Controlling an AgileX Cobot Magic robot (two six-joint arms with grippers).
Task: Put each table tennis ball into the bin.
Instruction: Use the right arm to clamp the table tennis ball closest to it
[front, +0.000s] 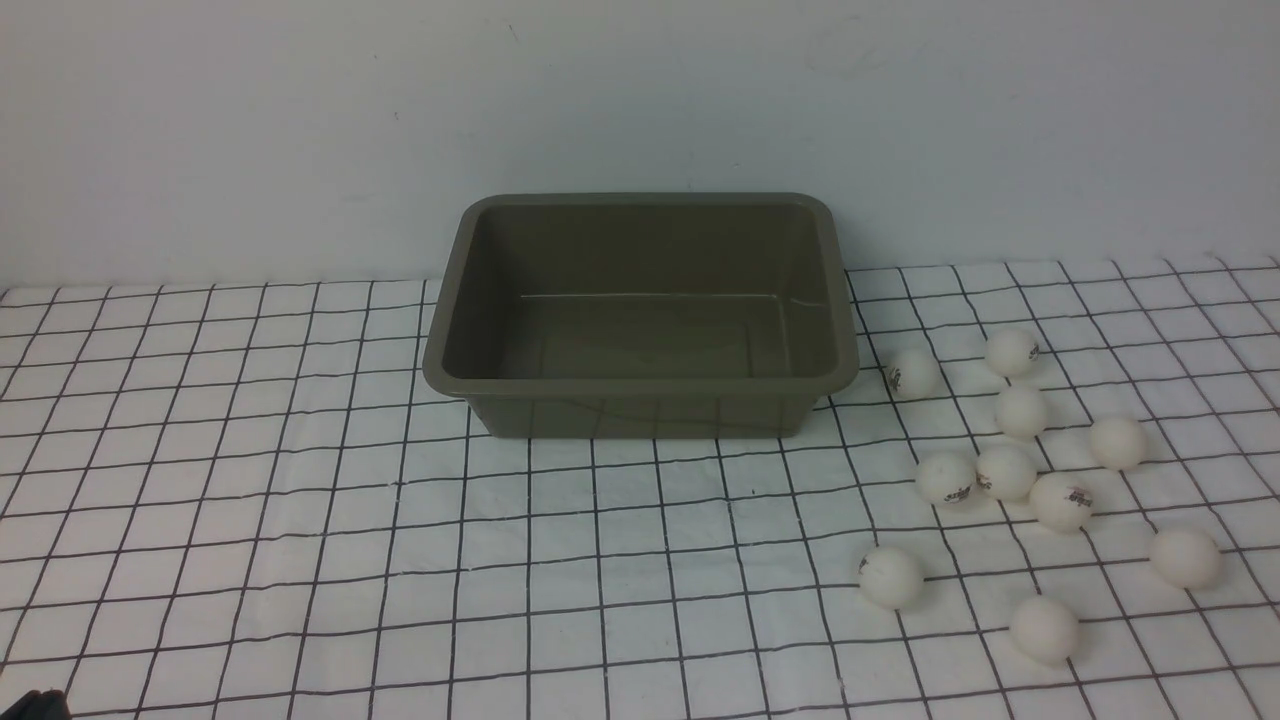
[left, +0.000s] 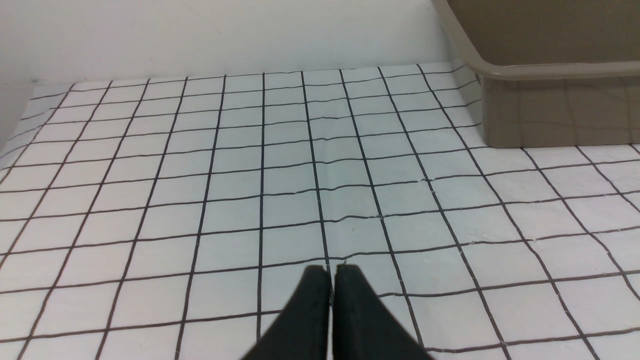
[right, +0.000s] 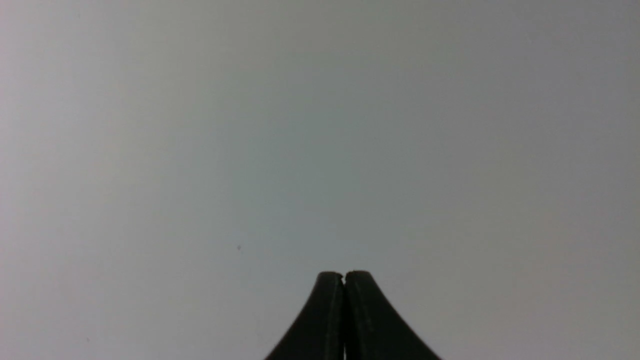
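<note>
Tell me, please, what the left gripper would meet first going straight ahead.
Probably the checked cloth, else the wall beyond; depth is unclear. The bin sits off to one side.

Setting: we read this as a robot test bench in a lab-type room. A white cloth (front: 300, 500) printed with a black grid covers the table, and a bare pale wall (front: 300, 120) stands directly behind it. The only props are staged ones: a plastic bin (front: 640, 415) and loose table tennis balls (front: 1005, 472). Each wrist camera shows black fingers, the left gripper (left: 332, 270) and the right gripper (right: 344, 275).
</note>
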